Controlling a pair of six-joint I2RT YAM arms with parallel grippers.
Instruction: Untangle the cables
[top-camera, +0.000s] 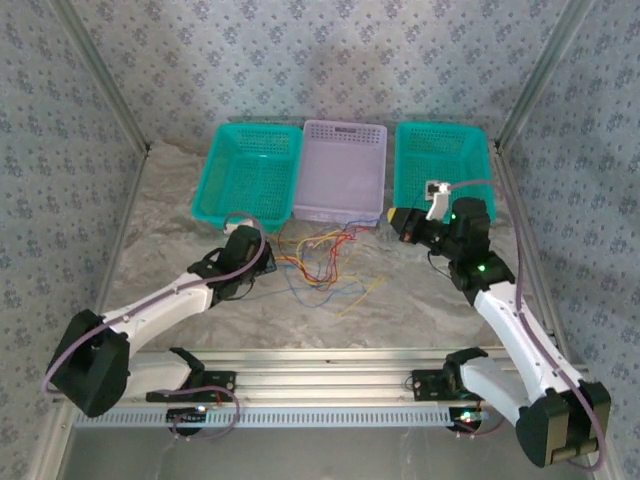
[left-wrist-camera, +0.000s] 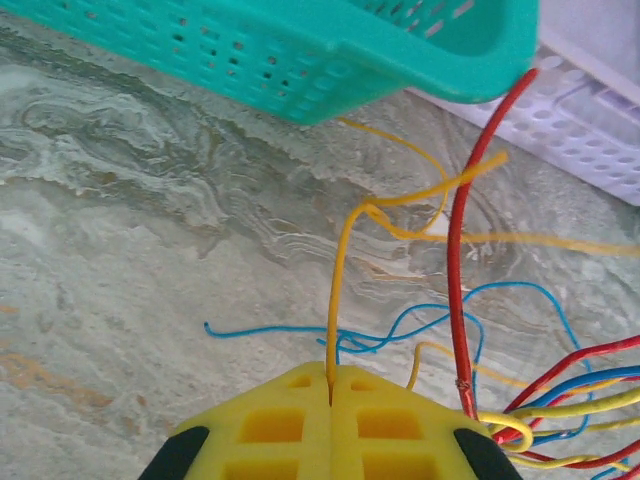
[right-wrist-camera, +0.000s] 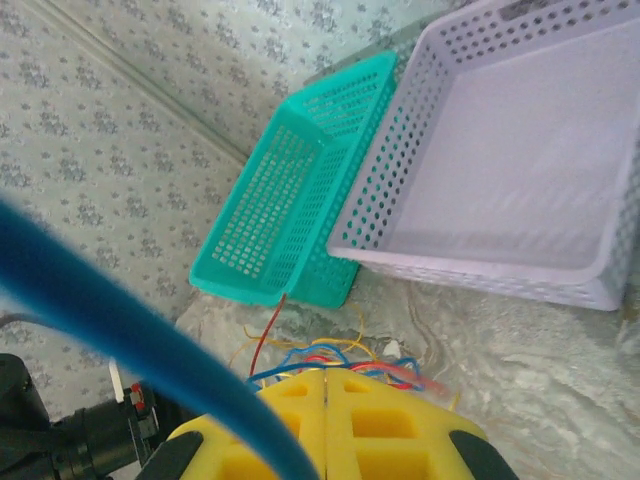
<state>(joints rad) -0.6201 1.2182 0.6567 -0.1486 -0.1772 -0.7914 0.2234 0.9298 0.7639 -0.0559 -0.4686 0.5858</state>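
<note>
Pinching one yellow cable (left-wrist-camera: 335, 300) between closed pads, left gripper (left-wrist-camera: 330, 385) sits low centre in its wrist view. Other cables (top-camera: 320, 262) lie tangled mid-frame on the table (top-camera: 420, 300), just below the lilac basket (top-camera: 340, 160). Right gripper (right-wrist-camera: 327, 385) pads pressed together; blurred blue cable (right-wrist-camera: 120, 310) crosses in front, hold unclear.

Losing the near end of the yellow cable (left-wrist-camera: 335, 300) inside the pinched seam of the left gripper (left-wrist-camera: 330, 376). Cutting off the cables (left-wrist-camera: 580, 400) at the left wrist view's right edge. Blurring a blue cable (right-wrist-camera: 130, 330) before the right wrist lens, dropping its lower end below the frame beside the right gripper (right-wrist-camera: 326, 378). Shrinking strands in the middle of the table too fine to trace.
</note>
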